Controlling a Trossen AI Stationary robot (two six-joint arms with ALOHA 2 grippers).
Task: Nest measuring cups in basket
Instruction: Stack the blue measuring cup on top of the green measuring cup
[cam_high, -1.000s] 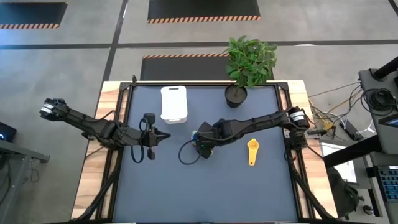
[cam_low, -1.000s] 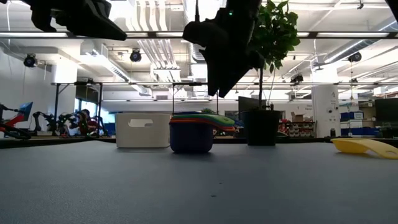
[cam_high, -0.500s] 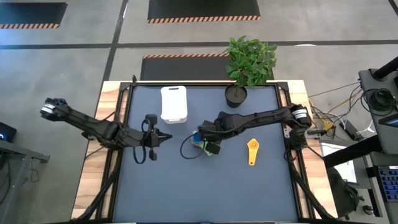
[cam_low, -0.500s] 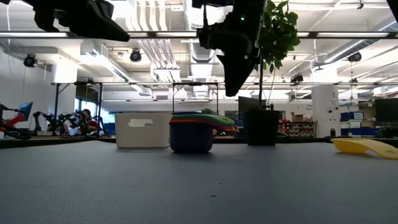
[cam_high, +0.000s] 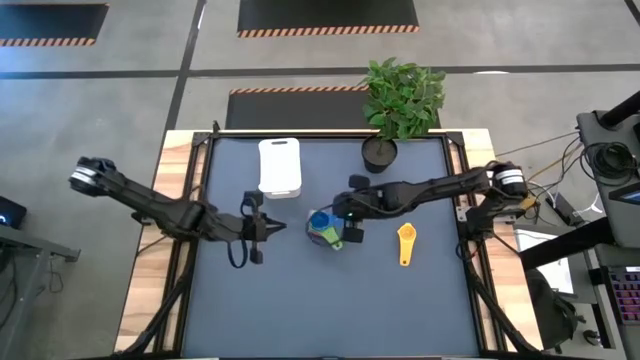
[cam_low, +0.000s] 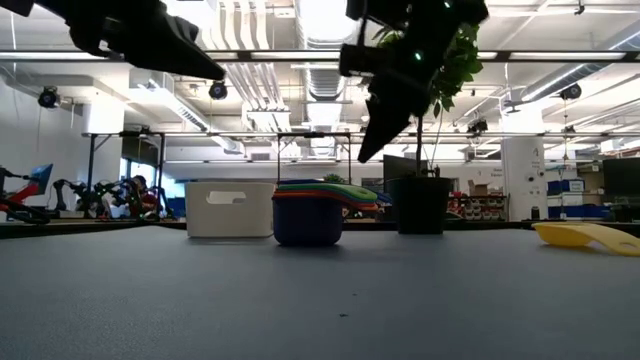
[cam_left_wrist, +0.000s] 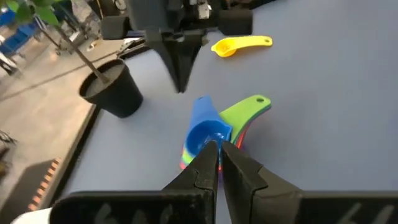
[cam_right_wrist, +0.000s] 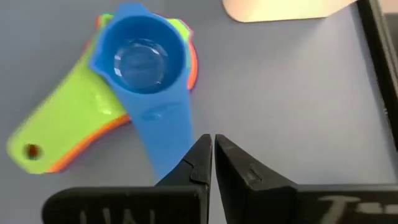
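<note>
1. Table (cam_high: 420, 300): a dark work surface carrying the basket, a potted plant (cam_high: 380, 152), a stack of measuring cups and one stray yellow cup.
2. Basket (cam_high: 279, 166): white bin at the far side of the table, left of the plant. No cup shows inside it; the nesting is being done on the open table, not in the bin.
3. Stack of measuring cups (cam_high: 324, 229): sits mid-table, close to the basket. The blue cup (cam_right_wrist: 140, 59) lies on top, bowl up, over the green cup (cam_right_wrist: 68, 130), with orange and red edges showing beneath. Handles fan out, so the nest is loose.
4. Right gripper (cam_high: 352, 208): a second ago it hung directly over the stack; it has since pulled back toward the plant side and now hovers above and just beside the cups. Its fingers are together and hold nothing. Judgement: the blue cup is resting on the stack.
5. Left gripper (cam_high: 262, 228): has edged closer to the stack from the left, fingers together and empty, pointing at the cups.
6. Yellow cup (cam_high: 404, 242): lies alone to the right of the stack, well apart from it, untouched.
7. Assessment: the yellow cup remains to be added, and the whole stack must still go into the basket.
</note>
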